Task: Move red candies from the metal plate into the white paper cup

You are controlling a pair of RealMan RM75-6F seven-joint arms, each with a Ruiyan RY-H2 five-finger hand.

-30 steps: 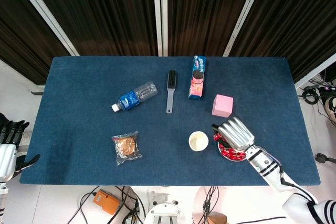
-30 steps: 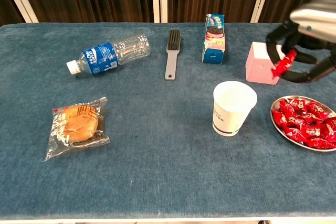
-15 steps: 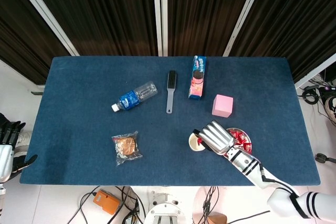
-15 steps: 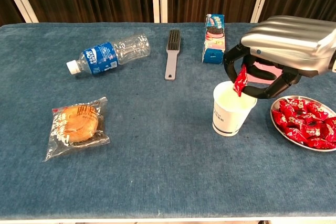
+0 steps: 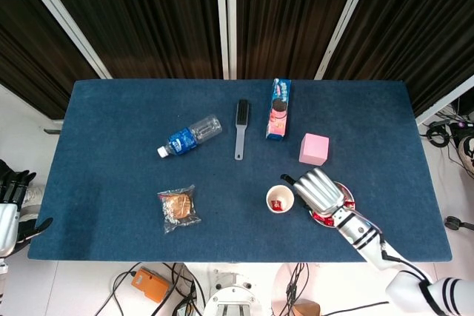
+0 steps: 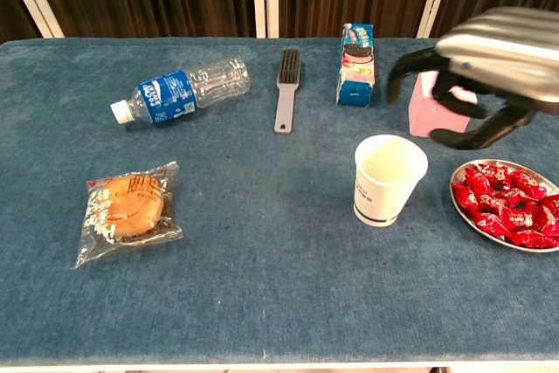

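Observation:
The white paper cup point(image 5: 280, 199) point(image 6: 389, 179) stands upright with one red candy point(image 5: 277, 203) lying inside, seen only in the head view. To its right is the metal plate point(image 6: 463, 211) point(image 5: 348, 196) with several red candies point(image 6: 511, 201). My right hand point(image 5: 318, 192) point(image 6: 485, 63) hovers above and between cup and plate, fingers apart and holding nothing. In the head view it covers much of the plate. My left hand point(image 5: 9, 205) hangs off the table's left edge with fingers apart, holding nothing.
A pink box point(image 5: 314, 149) point(image 6: 428, 111) stands just behind the plate. Further back lie a cookie box point(image 5: 278, 109), a brush point(image 5: 241, 128) and a water bottle point(image 5: 189, 135). A wrapped bun point(image 5: 178, 207) lies at the front left.
The right hand carried a red candy from the plate to above the cup, let it drop in, then opened and drew back to the right.

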